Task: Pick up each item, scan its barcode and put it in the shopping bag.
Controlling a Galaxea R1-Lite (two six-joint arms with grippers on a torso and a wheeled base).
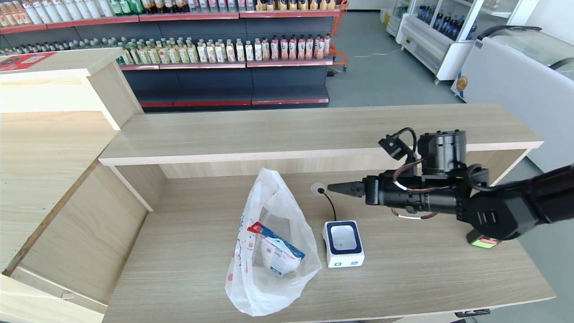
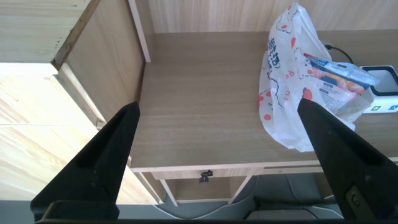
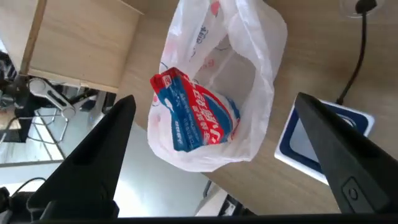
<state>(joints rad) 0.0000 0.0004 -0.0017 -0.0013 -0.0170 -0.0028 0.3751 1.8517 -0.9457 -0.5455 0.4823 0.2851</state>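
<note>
Shopping bag [image 1: 255,287]: thin, white and see-through, with red dots and some blue print too small to read. Stands near the middle of the counter [image 1: 426,278], with its mouth up and open.

Pack [image 1: 278,253]: red, blue and white, with a pale label patch and lots of tiny print that cannot be read. Lies tilted inside the shopping bag, low down.

Scanner [image 1: 343,243]: small white box with a dark blue frame round a pale window on top. Has little green marks on its near side, too small to read. Sits on the counter just beside the shopping bag, on the robot's right. Cannot tell if touching.

Cable [image 1: 331,204]: black. Runs from the back of the scanner to a round hole [image 1: 319,188] in the counter.

Right arm [image 1: 426,195]: stretched out level above the counter, behind the scanner, tip toward the shopping bag.

Right jaws: spread wide, nothing between them. Up above the open shopping bag and a corner of the scanner.

Left jaws: spread wide too, holding nothing. Up over the near edge of the counter, on the left side of the shopping bag and well apart from it.

Behind the counter: long shelves [image 1: 224,58] full of bottles with bright labels, too far off to read. Glass-door fridge [image 1: 444,31] at the far right.
</note>
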